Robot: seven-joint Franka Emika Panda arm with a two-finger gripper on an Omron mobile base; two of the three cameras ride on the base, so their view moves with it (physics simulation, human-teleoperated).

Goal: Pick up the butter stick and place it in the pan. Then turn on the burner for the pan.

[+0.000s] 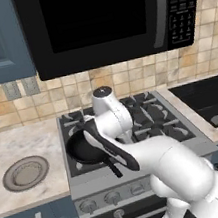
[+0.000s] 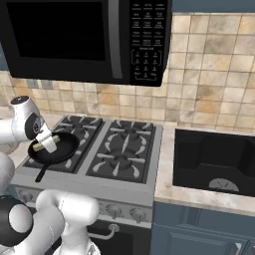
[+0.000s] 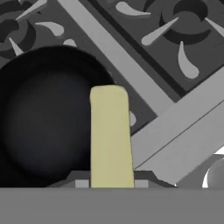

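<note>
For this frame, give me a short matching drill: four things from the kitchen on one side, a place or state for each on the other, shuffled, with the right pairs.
Things:
1. butter stick
2. pan
3. plate
4. microwave

Places or states:
A. on the counter left of the stove
B. mounted above the stove
C. held in the hand, over the pan
D. on the stove's front left burner

Pairs: 1-C, 2-D, 3-A, 4-B
</note>
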